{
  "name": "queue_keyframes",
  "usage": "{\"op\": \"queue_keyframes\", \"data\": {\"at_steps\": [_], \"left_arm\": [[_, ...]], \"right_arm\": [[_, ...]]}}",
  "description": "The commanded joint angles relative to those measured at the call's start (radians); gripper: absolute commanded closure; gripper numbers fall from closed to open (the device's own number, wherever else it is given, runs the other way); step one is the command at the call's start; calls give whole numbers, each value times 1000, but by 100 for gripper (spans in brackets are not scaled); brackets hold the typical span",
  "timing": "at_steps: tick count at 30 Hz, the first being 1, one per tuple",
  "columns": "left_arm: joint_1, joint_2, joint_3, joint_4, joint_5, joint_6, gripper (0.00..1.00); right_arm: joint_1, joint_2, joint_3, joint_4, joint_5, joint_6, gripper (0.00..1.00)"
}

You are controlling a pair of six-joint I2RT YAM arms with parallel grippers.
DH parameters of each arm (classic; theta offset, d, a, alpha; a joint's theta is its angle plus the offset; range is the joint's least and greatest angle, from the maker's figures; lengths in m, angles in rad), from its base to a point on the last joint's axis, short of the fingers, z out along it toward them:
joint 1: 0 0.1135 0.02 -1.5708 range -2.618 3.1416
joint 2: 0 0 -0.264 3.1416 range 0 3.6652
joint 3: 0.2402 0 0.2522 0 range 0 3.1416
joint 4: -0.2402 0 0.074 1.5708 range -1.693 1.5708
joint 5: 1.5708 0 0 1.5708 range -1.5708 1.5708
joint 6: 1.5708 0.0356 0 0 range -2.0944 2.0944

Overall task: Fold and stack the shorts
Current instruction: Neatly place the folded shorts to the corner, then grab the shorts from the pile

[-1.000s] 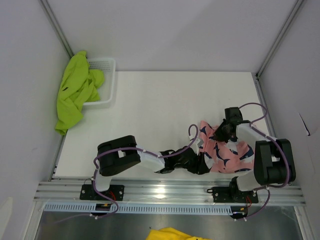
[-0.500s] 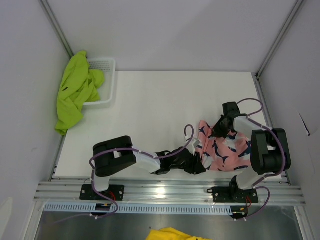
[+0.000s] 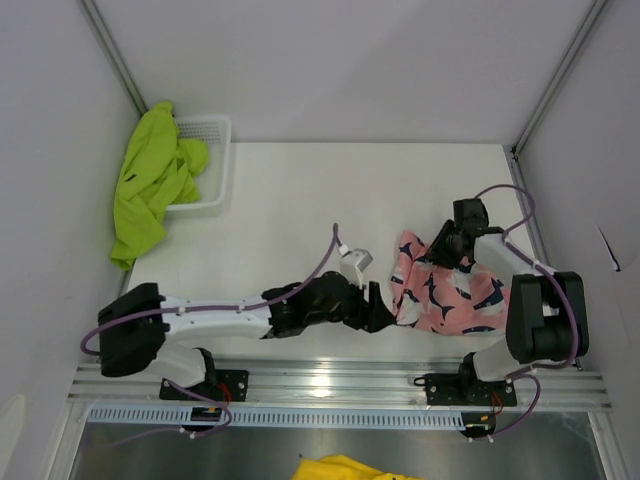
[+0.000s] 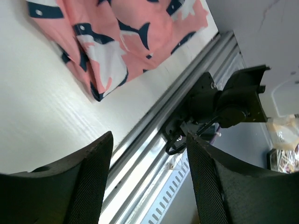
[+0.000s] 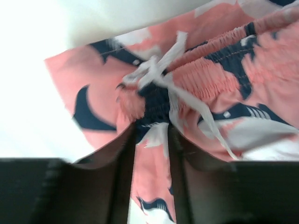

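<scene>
The pink shorts [image 3: 450, 295] with navy-and-white sharks lie flat near the table's front right; they also show in the left wrist view [image 4: 117, 37] and the right wrist view [image 5: 224, 79]. My right gripper [image 3: 443, 250] sits low on their gathered waistband by the white drawstring. Its jaws [image 5: 152, 128] stand slightly apart, open, with fabric in the narrow gap. My left gripper [image 3: 378, 308] hovers just left of the shorts' near-left corner, open [image 4: 149, 140] with nothing between its fingers. The lime green shorts [image 3: 150, 185] hang over the white mesh basket [image 3: 215, 135] at the back left.
The metal rail [image 3: 340, 380] runs along the table's near edge, close under my left gripper. Grey walls close in the left, back and right. A yellow cloth [image 3: 345, 467] lies below the rail, off the table.
My left gripper has let go and drawn back leftward off the pink shorts, rising well above the table. The right jaws have parted on the waistband. The shorts lie flatter.
</scene>
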Motion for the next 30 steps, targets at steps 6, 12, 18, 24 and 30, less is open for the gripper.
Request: {"op": "queue_keyframes", "data": {"at_steps": [6, 12, 18, 24, 30], "left_arm": [[276, -366, -86, -342, -66, 90, 22], [543, -566, -1, -607, -184, 165, 1], [892, -677, 14, -660, -233, 119, 1], [1293, -577, 32, -659, -118, 91, 1], [1488, -444, 5, -596, -130, 24, 1]], "right_arm": [[91, -244, 72, -61, 46, -62, 17], [180, -327, 19, 66, 63, -89, 8], [247, -354, -177, 411, -9, -84, 1], [303, -241, -205, 467, 37, -128, 1], [295, -132, -173, 421, 9, -106, 1]]}}
